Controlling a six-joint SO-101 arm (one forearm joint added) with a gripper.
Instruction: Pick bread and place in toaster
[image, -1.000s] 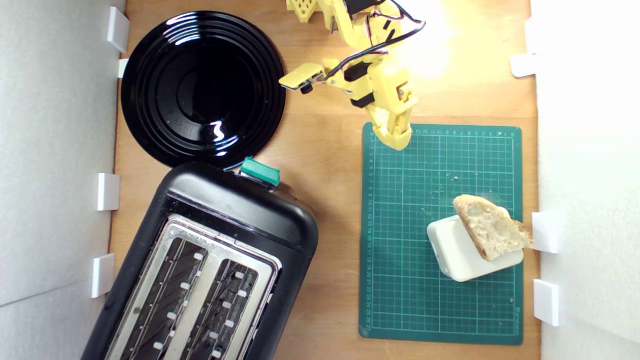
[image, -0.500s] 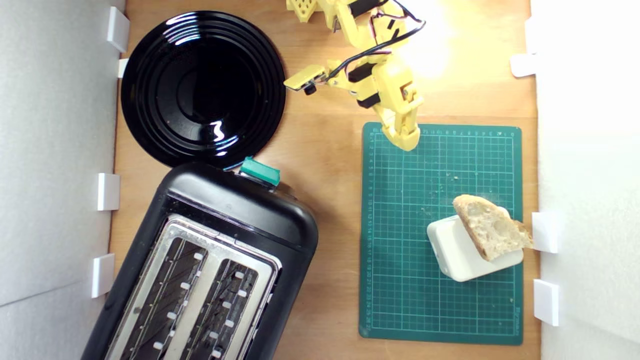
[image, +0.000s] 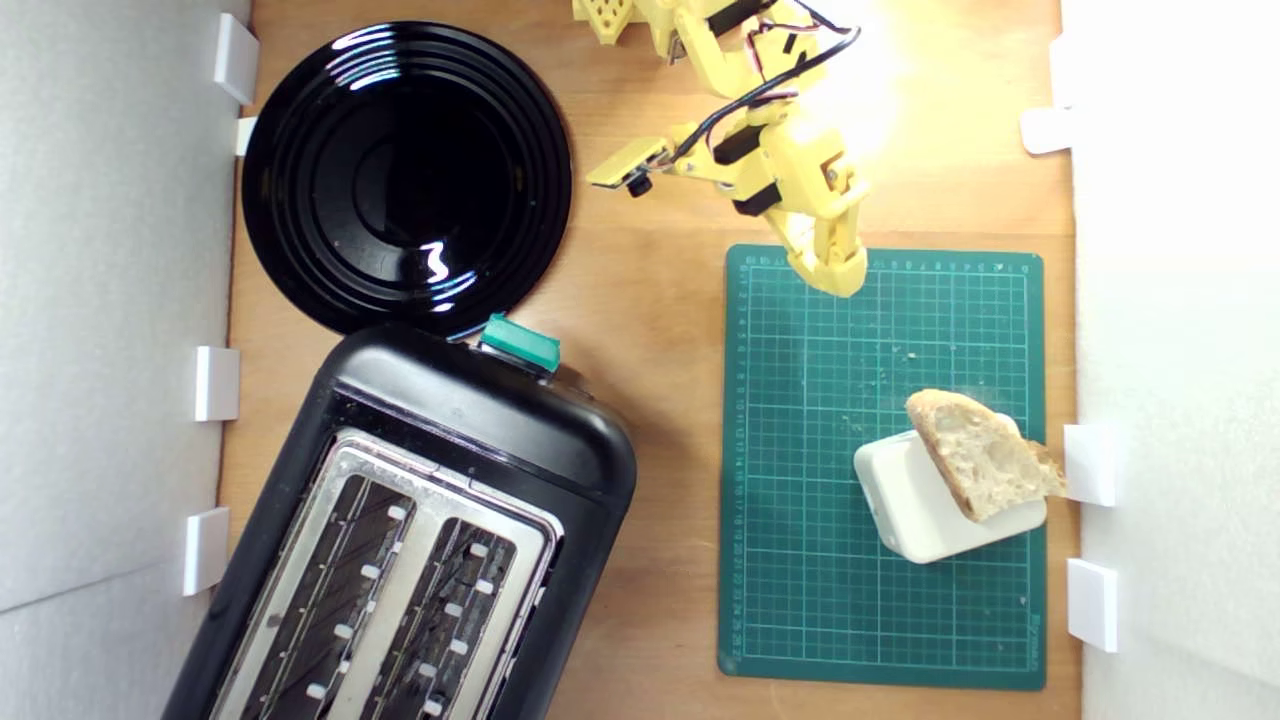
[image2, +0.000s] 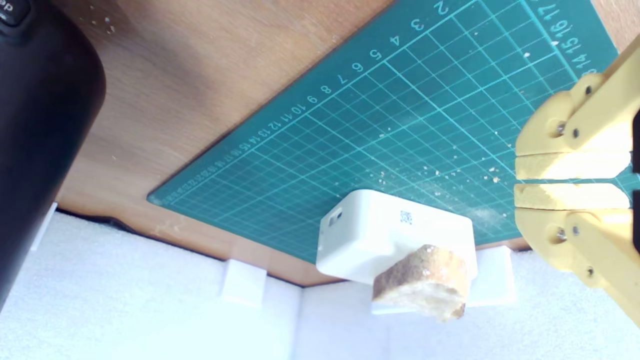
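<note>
The bread (image: 985, 455) (image2: 425, 287), a pale holey slice with a tan crust, lies propped across a white rounded box (image: 925, 500) (image2: 395, 240) on the green cutting mat (image: 880, 620). My yellow gripper (image: 838, 275) (image2: 520, 181) hovers over the mat's far edge, well short of the bread. Its jaws are shut with only a thin slit between them and nothing held. The black toaster (image: 420, 530) with a silver top plate and green lever knob (image: 520, 343) stands at the exterior view's lower left, both slots showing nothing inside; the wrist view shows only its black side (image2: 40, 140).
A round black plate (image: 405, 175) sits at the exterior view's upper left, just beyond the toaster. White foam walls with small white blocks (image: 1090, 463) line both sides. Bare wooden tabletop (image: 660, 330) lies between toaster and mat. Crumbs dot the mat.
My arm has swung toward the exterior view's right, carrying the shut gripper along the mat's far edge, closer to the bread's side. Nothing else moved.
</note>
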